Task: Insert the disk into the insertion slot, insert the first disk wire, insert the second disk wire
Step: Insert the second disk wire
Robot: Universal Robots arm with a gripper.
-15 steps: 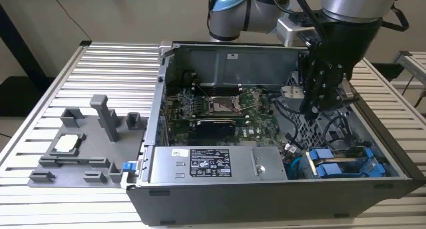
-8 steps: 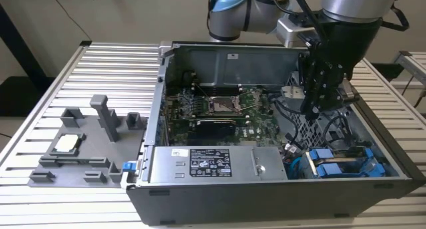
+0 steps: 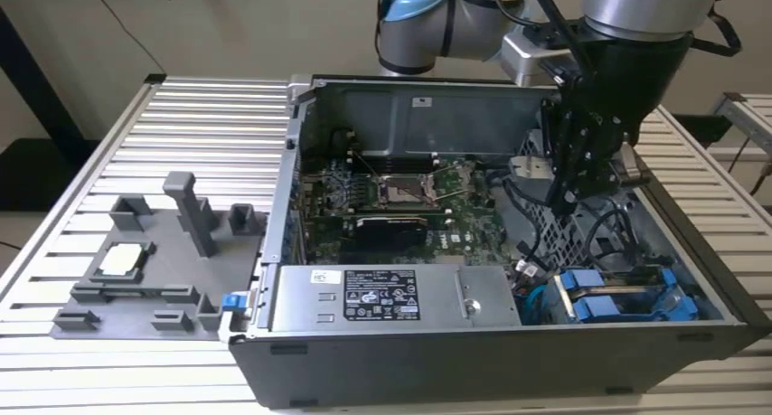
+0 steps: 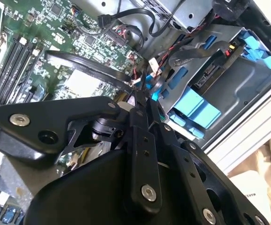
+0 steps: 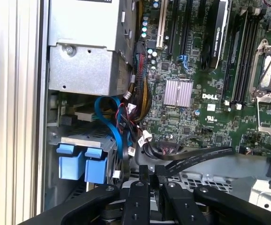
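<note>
The disk (image 4: 194, 105) sits in the slot (image 4: 241, 82) of the drive cage with its blue tabs facing out. The cage is in the case's (image 3: 483, 361) corner toward the exterior view's right, by the counter's (image 3: 193, 117) near edge. So the step in hand looks to be a wire.

The arm reaches down into the case near the cage. In both wrist views the fingers (image 5: 144, 177) are drawn together on what appears to be the end of the flat black wire (image 5: 196, 158), which trails back over the motherboard (image 5: 191, 122).

To do this well, the plug should meet the disk's socket square, not tilted. It should go in along the socket's own line with a light, steady push. The black wire wants slack, so that it does not twist the plug aside. The blue wire (image 5: 119, 129) and its neighbours crowd the cage mouth, and the fingers should keep clear of them.
</note>
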